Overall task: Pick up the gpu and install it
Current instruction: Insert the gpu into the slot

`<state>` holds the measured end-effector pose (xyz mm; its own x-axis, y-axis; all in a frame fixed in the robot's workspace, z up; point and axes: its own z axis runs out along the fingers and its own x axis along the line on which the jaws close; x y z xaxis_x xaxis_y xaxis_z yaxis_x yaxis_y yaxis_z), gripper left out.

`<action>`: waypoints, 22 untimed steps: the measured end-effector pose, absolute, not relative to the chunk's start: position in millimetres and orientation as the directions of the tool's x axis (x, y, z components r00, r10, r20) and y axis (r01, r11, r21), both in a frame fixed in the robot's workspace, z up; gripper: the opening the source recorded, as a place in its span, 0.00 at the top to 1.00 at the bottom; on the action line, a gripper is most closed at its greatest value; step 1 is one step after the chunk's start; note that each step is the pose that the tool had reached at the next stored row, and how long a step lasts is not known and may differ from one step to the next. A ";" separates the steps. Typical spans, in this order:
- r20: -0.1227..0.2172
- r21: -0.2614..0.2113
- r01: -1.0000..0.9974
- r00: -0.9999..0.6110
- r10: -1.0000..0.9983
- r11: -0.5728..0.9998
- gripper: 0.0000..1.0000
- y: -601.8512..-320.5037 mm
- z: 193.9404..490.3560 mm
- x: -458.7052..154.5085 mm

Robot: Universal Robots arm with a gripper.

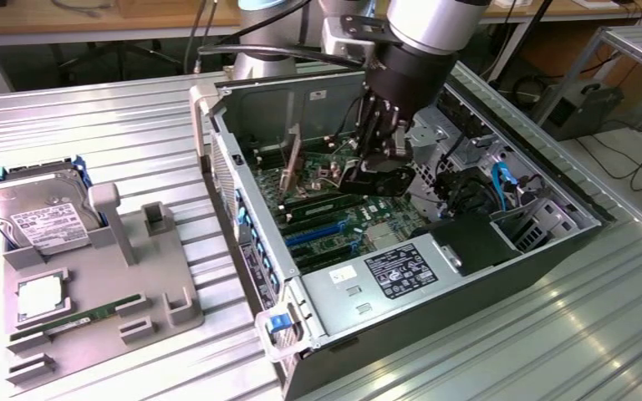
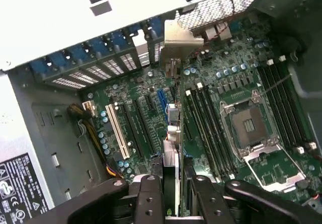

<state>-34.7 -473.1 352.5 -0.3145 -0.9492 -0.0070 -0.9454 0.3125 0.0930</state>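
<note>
The gpu (image 2: 172,148) shows edge-on in the wrist view as a thin card running away from the fingers. Its silver end bracket (image 2: 180,39) reaches toward the slotted rear wall of the case. My gripper (image 2: 173,191) is shut on the gpu, with one black finger (image 2: 150,194) on each side of it. In the exterior view the gripper (image 1: 374,163) reaches down into the open computer case (image 1: 243,200), and the dark gpu (image 1: 377,180) hangs just above the green motherboard (image 1: 333,213). Whether the card's edge touches a slot I cannot tell.
On the motherboard are a white slot (image 2: 116,131), black slots beside it, and an open processor socket (image 2: 250,128). A labelled power supply (image 1: 405,271) and blue cables (image 1: 504,185) crowd the case. At the exterior view's left, a grey holder (image 1: 131,276) carries a silver hard drive (image 1: 37,215) and a green memory stick (image 1: 76,317).
</note>
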 end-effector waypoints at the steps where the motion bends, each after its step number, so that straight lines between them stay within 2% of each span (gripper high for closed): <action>1: -0.007 0.093 -0.954 -0.289 -0.957 0.287 0.74 -473.1 351.3 -34.7; 13: -0.007 0.092 -0.996 -0.019 -1.000 0.018 0.74 -473.0 332.5 -35.3; 22: -0.007 0.065 -0.998 -0.014 -1.000 0.013 0.74 -465.3 325.2 -49.6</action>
<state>-49.6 -465.3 325.2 -0.0140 -0.9999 -0.0071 -0.9978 0.0135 0.0651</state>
